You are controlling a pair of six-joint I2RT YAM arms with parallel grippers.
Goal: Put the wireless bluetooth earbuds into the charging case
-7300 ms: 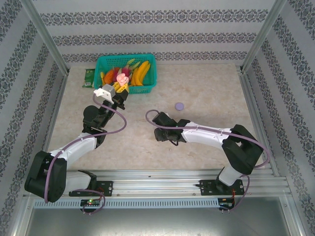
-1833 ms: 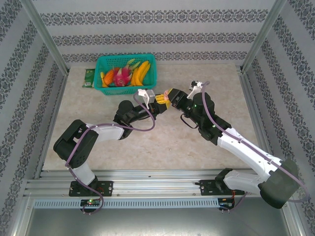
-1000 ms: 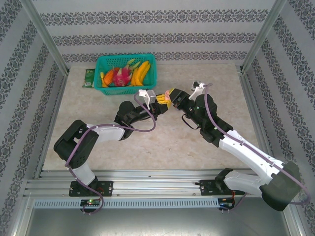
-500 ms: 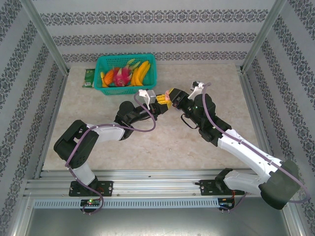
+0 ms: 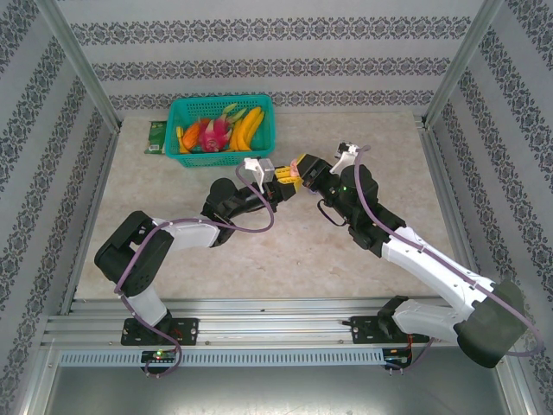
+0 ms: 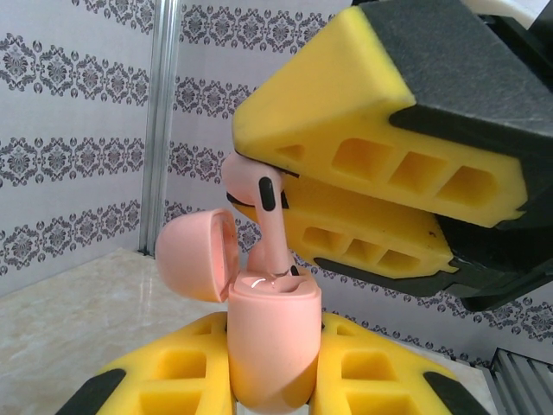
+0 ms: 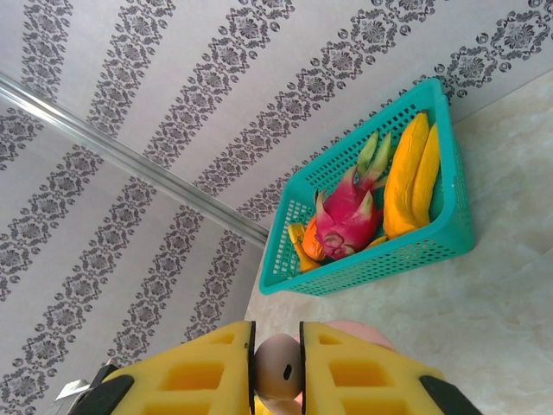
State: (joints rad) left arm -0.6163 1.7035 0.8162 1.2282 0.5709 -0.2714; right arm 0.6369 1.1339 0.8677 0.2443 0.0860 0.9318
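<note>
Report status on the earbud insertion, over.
Left hand shut on pink case, lid open. Right hand shut on pink earbud, stem at case mouth. Fruit basket far off.

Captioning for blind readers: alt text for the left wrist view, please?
A pale pink earbud, pinched by the right gripper from above, stands with its stem tip in an open pink charging case that the left gripper holds upright from below. The case's lid is flipped open to the left; patterned wallpaper and a marble table lie behind.
</note>
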